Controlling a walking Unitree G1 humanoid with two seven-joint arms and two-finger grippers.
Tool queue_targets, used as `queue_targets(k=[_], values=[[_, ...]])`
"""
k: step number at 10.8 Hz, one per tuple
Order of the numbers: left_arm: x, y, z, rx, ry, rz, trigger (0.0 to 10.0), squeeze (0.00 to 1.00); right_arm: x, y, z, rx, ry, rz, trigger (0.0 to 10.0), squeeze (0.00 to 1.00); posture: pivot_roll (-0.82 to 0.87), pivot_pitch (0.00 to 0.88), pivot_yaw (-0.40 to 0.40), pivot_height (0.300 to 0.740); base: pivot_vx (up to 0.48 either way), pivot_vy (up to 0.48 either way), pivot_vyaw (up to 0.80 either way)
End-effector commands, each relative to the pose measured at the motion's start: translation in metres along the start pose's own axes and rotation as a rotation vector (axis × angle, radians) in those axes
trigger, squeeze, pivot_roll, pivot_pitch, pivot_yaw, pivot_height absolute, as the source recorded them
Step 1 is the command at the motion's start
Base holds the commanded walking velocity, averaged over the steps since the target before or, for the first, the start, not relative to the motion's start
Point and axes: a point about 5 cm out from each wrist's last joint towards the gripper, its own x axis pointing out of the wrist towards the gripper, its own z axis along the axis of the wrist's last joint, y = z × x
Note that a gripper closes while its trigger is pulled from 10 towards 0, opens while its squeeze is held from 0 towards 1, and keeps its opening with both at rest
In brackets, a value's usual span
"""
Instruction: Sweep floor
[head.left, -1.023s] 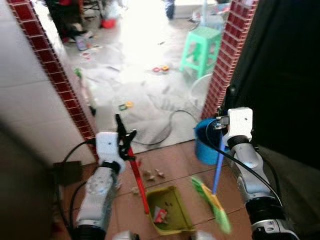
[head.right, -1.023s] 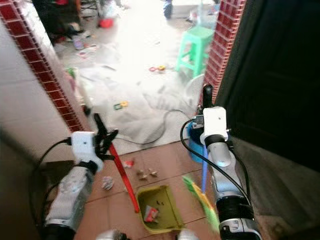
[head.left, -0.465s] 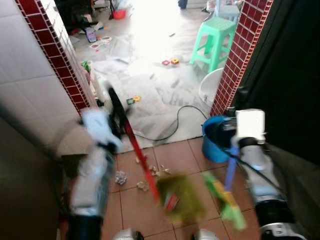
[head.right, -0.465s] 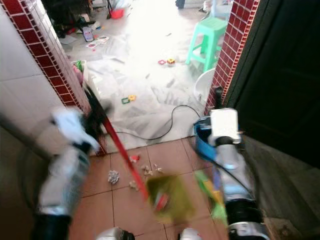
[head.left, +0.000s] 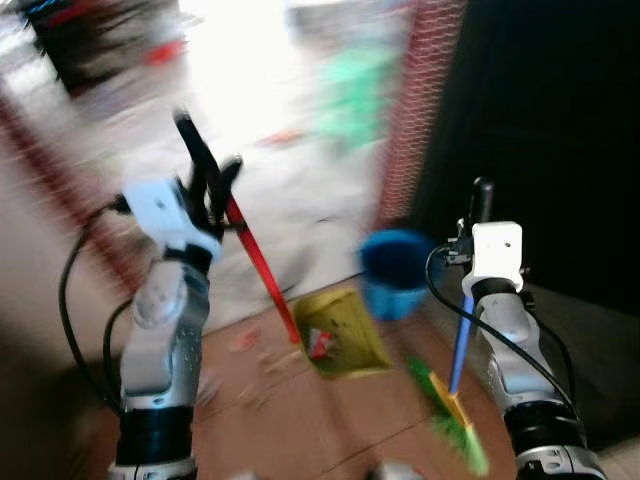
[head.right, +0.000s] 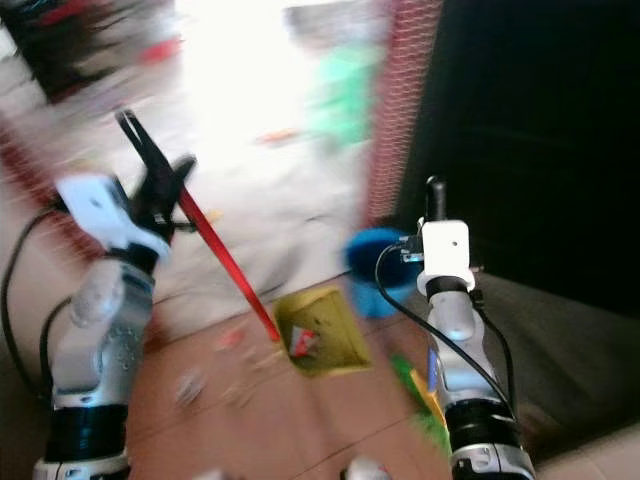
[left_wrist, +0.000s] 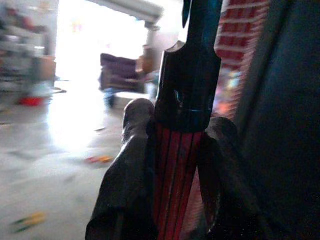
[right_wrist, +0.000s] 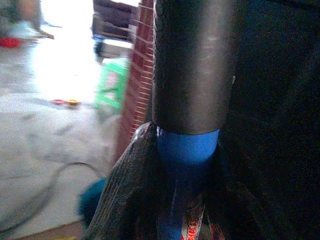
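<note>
Head views, blurred: camera has swung right since a second ago. Left gripper clenched on the red handle, higher than before; yellow-green dustpan lifted off the tile, litter inside, scraps left beside it. Left wrist view: fingers clamp the handle. Right wrist view: right gripper grasps the blue broom handle. Likely repositioning.

Two silver jointed arms, white boxy wrist blocks, looping black cables, and, through the blur, apparently black-fingered left pincer.
</note>
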Motion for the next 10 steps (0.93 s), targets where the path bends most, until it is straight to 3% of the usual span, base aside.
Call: queue_targets(k=[1,5,10], values=[[0.004,-0.009,0.017,-0.050,-0.077,-0.029,10.0,0.00,0.003,0.000,0.006,-0.015,-0.020,0.008,10.0,0.00,-0.10,0.000,0.068,0.740,0.307,0.000,0.00],[0.012,-0.010,0.027,-0.094,-0.107,-0.004,10.0,0.00,0.003,0.006,0.010,-0.017,-0.042,0.049,10.0,0.00,-0.11,0.000,0.069,0.740,0.478,0.000,0.00],[0.023,-0.010,0.040,-0.085,-0.168,0.050,10.0,0.00,0.003,0.010,0.010,-0.019,-0.047,0.073,10.0,0.00,-0.11,0.000,0.070,0.740,0.472,0.000,0.00]])
